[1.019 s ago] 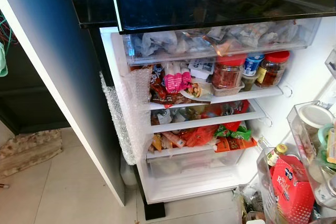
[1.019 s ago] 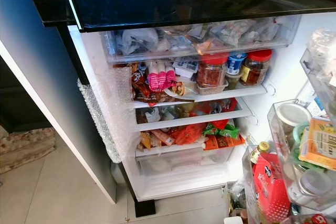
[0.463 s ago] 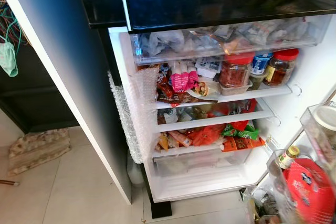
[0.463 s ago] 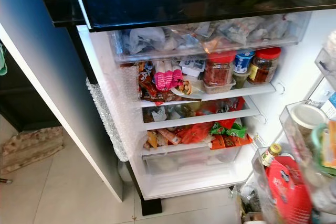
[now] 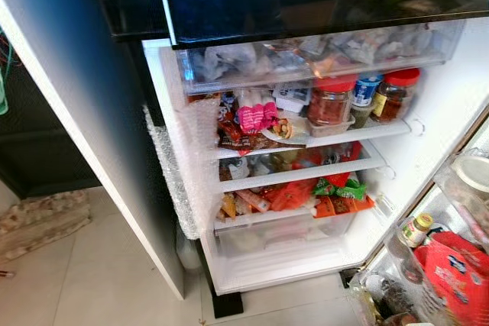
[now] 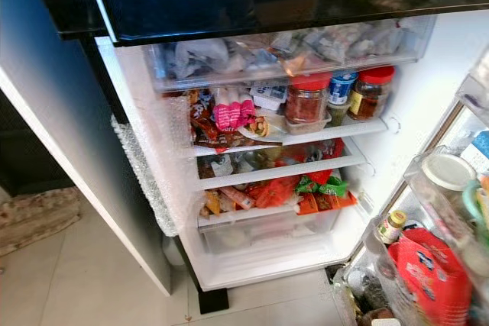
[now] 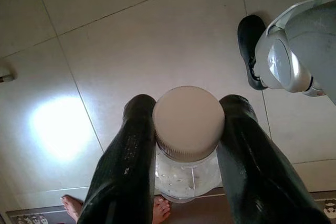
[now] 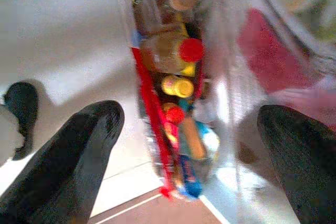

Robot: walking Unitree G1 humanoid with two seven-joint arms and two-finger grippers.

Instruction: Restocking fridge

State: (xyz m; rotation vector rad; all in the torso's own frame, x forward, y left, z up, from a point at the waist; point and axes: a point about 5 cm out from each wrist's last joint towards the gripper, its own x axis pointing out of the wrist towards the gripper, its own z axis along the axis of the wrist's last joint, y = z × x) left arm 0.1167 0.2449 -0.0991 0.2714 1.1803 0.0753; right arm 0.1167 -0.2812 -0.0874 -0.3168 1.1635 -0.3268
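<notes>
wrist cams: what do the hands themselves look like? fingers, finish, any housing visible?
Left hand: two long black fingers, thick and rounded, with a finely ribbed, slightly glossy surface that broadens toward the camera. Beside them sits smooth silver-grey robot housing with a round joint cap. Right hand: the same black rounded fingers, blurred. No cables or markings can be made out.

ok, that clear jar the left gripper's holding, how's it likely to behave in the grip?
The jar has a clear wall, glass or hard plastic, so probably stiff and fairly slippery. The left gripper clamps it just under the wide lid, which may stop it sliding down. Clear contents suggest some weight; if it is glass, a drop onto the tiled floor would likely break it.
</notes>
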